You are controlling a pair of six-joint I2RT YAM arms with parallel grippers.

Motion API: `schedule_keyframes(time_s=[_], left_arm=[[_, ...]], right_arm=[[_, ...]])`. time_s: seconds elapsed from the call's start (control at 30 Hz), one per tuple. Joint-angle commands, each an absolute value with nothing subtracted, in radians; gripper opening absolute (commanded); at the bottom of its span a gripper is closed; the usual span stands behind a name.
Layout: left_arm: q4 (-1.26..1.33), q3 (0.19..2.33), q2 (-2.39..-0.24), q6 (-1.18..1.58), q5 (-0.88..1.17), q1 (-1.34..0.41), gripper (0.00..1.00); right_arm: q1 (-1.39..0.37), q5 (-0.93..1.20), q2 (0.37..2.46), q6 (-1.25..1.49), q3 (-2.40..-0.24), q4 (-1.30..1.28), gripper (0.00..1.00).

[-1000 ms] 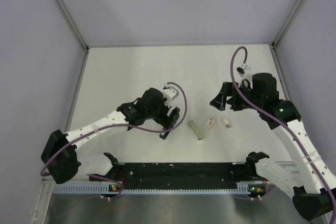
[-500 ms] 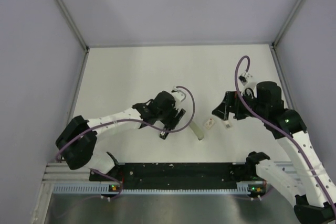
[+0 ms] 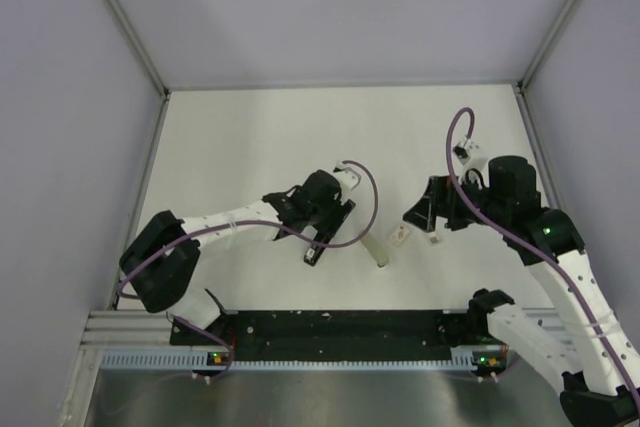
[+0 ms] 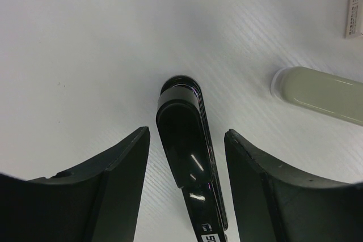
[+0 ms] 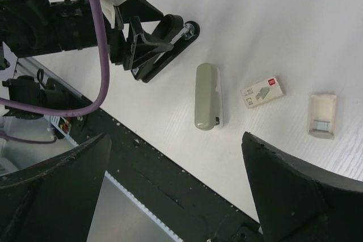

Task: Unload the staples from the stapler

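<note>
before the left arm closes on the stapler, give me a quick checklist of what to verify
1. Straddle: the stapler lies lengthwise between the left fingers: ok.
2. Grip: bare table shows on both sides of the stapler, so nothing is clamped yet: not ok.
3. Neighbour: the grey-green bar lies apart from the left fingers, off to one side: ok.
4. Other arm: the right fingers stand wide apart with nothing between them: ok.
5. Staples inside the stapler: cannot tell, its inside is hidden.
</note>
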State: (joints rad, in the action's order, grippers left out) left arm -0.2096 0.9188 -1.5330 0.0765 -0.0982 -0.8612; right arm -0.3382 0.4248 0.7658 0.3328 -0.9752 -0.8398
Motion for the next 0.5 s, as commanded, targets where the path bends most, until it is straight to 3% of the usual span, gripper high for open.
schedule_keyframes(time_s=[0.0, 0.37, 0.47], left_arm=[[-0.167, 0.939, -1.540, 0.066, -0.109, -0.867, 0.61], [-0.186, 0.934, -1.563, 0.071, -0.153, -0.870, 0.55], [-0.190, 0.934, -1.562, 0.072, -0.173, -0.870, 0.49]], right_arm=[[-0.345, 0.449, 0.758, 0.324, -0.977, -0.842, 0.99], [-0.345, 0.454, 0.756, 0.328, -0.962, -0.842, 0.99], [-0.345, 0.454, 0.758, 0.330, -0.956, -0.838, 0.99]])
